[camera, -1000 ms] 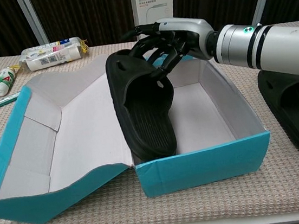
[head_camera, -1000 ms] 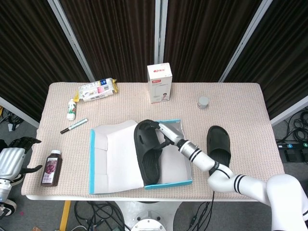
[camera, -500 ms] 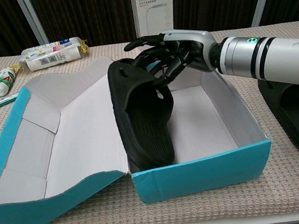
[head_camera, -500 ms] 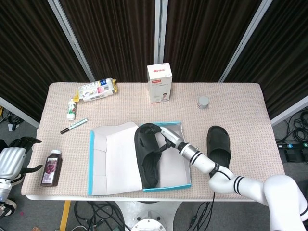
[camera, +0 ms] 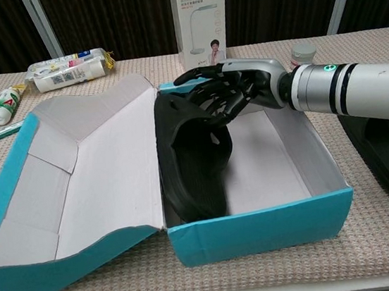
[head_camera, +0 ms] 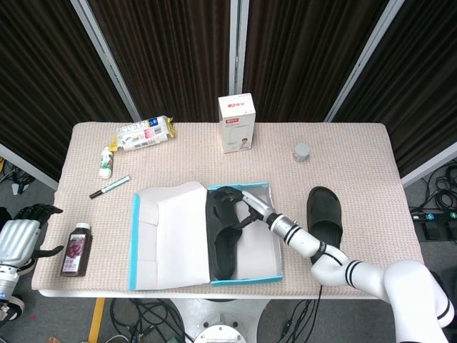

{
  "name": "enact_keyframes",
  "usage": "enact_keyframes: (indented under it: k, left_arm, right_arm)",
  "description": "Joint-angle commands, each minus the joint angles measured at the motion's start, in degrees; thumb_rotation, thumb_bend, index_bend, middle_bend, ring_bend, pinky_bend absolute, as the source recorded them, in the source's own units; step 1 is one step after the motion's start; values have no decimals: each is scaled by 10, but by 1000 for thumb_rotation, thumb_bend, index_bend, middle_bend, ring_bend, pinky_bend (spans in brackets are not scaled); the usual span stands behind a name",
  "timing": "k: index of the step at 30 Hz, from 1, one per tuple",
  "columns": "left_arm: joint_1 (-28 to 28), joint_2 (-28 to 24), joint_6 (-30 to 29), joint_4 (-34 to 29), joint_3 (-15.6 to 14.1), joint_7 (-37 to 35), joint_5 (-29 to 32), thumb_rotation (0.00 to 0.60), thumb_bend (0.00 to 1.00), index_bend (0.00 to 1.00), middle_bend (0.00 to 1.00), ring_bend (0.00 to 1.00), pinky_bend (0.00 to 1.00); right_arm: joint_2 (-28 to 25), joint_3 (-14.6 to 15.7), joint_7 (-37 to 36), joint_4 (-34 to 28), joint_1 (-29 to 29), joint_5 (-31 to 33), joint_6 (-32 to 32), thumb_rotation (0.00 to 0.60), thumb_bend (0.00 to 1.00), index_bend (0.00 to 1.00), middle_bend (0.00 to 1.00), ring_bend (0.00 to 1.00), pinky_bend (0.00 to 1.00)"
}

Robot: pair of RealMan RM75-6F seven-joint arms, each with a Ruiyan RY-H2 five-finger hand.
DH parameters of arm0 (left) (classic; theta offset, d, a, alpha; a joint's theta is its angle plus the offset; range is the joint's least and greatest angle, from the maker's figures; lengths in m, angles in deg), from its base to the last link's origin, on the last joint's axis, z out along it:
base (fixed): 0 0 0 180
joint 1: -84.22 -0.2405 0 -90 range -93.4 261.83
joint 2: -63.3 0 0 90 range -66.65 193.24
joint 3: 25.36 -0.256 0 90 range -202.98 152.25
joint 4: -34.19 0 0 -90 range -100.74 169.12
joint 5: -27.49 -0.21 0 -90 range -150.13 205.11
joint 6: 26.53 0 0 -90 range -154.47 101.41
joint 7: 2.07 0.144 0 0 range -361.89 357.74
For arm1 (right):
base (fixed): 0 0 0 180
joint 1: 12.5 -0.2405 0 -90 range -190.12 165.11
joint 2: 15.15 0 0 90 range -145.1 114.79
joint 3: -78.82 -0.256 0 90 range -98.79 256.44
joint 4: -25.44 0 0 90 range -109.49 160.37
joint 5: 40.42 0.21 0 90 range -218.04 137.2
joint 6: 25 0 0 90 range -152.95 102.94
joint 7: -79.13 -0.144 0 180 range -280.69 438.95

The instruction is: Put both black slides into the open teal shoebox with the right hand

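Since a second ago, black rubber slide (camera: 194,152) sunk lower, now lying tilted against left inner wall of open teal cardboard shoebox (camera: 261,226). My right hand (camera: 234,92) has fingers curled around slide's strap, gripping it. Second black slide (head_camera: 325,214) on table right of box, apart from it. My left hand (head_camera: 18,239) at far left edge, fingers apart, holding nothing.
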Motion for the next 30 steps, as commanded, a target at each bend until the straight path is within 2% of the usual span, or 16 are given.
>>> enact_keyframes:
  k: [1,8,16,30]
  left_arm:
    - [2,0,2,-1,1,0,1,600,90,272,242,159,206]
    - [3,1,5,-1,1,1,2,600,89,272,243,159,206]
    - [2,1,3,-4,0,3,1,600,90,272,243,159,206]
    - [1,6,1,5,-5,2,-4,600,90,272,243,159,206]
  right_arm:
    - [0,5,-5,4,-3,-6,1,600,37,140,379,172,266]
    - [-7,11,9,8,-7,-13,-5,600,0,111,351,151,266]
    - [-11,12,81,8,-8,-4,-2,600,0,107,343,144,266]
    - [3,11,144,21,-4,8,-4,600,49,117,352,148,266]
